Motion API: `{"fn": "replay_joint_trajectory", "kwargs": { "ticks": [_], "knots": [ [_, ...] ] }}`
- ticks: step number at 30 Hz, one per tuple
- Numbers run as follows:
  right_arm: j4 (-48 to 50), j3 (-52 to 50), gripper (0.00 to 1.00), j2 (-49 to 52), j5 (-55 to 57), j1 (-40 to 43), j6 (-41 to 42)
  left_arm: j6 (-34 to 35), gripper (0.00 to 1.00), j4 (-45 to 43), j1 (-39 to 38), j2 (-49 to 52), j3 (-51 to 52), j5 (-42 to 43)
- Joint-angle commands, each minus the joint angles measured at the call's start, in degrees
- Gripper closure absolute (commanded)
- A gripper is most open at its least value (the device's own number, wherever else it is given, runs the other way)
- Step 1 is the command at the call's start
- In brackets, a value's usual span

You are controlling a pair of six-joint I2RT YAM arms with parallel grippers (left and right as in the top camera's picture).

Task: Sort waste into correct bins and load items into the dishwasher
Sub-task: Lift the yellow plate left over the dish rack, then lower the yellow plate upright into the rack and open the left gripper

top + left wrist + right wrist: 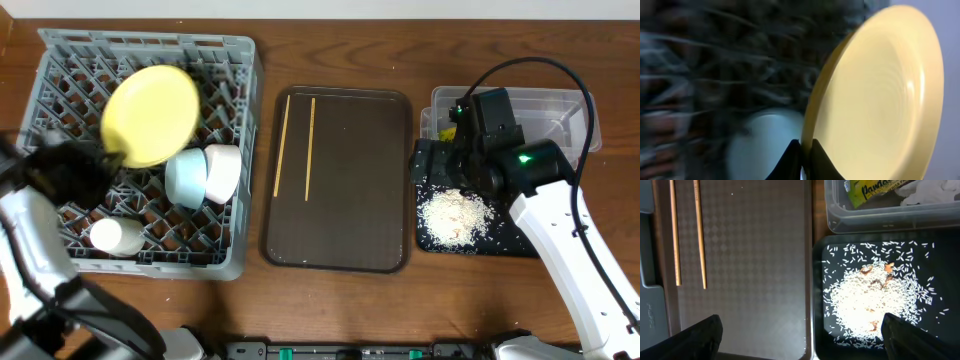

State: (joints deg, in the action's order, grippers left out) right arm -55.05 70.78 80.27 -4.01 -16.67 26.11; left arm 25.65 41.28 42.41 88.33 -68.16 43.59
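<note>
My left gripper is shut on the rim of the round yellow plate, holding it tilted on edge over the grey dish rack; the plate fills the right of the left wrist view. A light blue bowl and white bowls sit in the rack. Two chopsticks lie on the brown tray, also in the right wrist view. My right gripper is open above the black tray of rice. The clear tub holds the wrapper and tissue.
The brown serving tray lies between the rack and the two bins. The wooden table shows behind and around everything. The right arm reaches over the tub and the black tray.
</note>
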Motion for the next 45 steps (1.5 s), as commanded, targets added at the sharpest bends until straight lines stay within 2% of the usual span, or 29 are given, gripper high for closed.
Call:
{"fn": "replay_joint_trajectory", "kwargs": {
  "ticks": [1, 6, 11, 13, 18, 25, 32, 37, 41, 45],
  "knots": [
    [0.0, 0.4, 0.01, 0.5, 0.8, 0.5, 0.0, 0.1, 0.92, 2.9, 3.0, -5.5, -1.1, -8.7],
    [0.0, 0.4, 0.01, 0.5, 0.8, 0.5, 0.0, -1.6, 0.93, 6.0, 3.7, -13.5, -1.9, -25.5],
    [0.0, 0.4, 0.01, 0.5, 0.8, 0.5, 0.0, -3.4, 0.92, 7.0, 0.3, -19.0, -1.9, -45.2],
    [0.0, 0.4, 0.01, 0.5, 0.8, 0.5, 0.0, -5.8, 0.93, 5.9, -1.7, -19.2, -1.9, -50.6],
    [0.0, 0.4, 0.01, 0.5, 0.8, 0.5, 0.0, -10.0, 0.93, 2.0, -5.3, -17.6, -1.9, -51.2],
    [-0.2, 0.4, 0.01, 0.5, 0.8, 0.5, 0.0, -11.9, 0.93, -3.1, -5.6, -16.0, -0.4, -50.9],
    [-0.2, 0.4, 0.01, 0.5, 0.8, 0.5, 0.0, -19.3, 0.93, -6.3, -6.3, -15.8, -0.3, -50.0],
    [-0.2, 0.4, 0.01, 0.5, 0.8, 0.5, 0.0, -26.1, 0.92, -8.1, -10.3, -14.4, -0.3, -50.1],
    [-0.2, 0.4, 0.01, 0.5, 0.8, 0.5, 0.0, -28.7, 0.93, -9.8, -13.4, -12.5, -0.3, -54.9],
    [-0.2, 0.4, 0.01, 0.5, 0.8, 0.5, 0.0, -31.8, 0.92, -12.2, -14.8, -10.1, -0.3, -55.7]
  ]
}}
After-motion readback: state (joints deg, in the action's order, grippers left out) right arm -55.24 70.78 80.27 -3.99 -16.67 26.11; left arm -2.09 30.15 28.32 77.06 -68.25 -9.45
